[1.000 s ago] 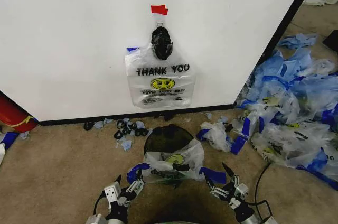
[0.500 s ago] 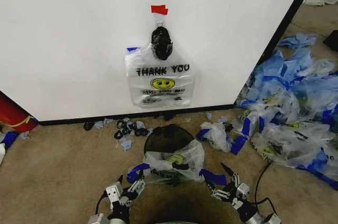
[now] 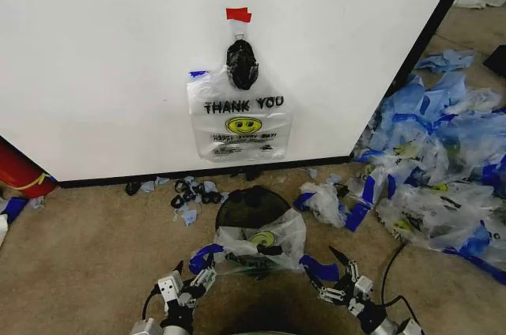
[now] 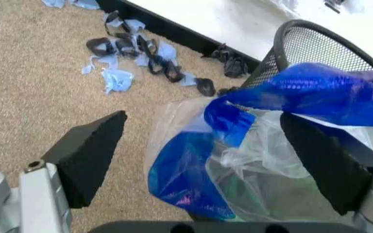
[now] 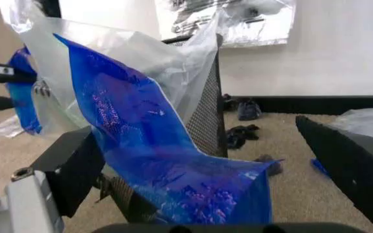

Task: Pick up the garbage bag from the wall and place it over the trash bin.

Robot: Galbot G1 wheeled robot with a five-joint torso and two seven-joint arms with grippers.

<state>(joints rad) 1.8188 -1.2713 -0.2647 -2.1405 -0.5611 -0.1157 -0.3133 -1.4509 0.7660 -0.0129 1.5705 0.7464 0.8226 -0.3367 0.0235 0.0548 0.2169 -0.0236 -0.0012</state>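
A clear "THANK YOU" garbage bag with a yellow smiley hangs on the white wall, under a glossy black bundle and red tape. A second such bag lies draped over the near rim of the round black mesh trash bin. My left gripper is open beside this bag's left blue handle. My right gripper is open at the right blue handle. Each handle sits loosely between wide-apart fingers. The bin's mesh stands just behind.
A large heap of blue-and-clear bags covers the carpet at the right. Black and blue scraps lie along the wall's black base strip. A red object sits at the far left. Bare carpet lies left of the bin.
My right gripper has drawn back a little toward me, away from the bin. The left gripper and both bags have barely moved.
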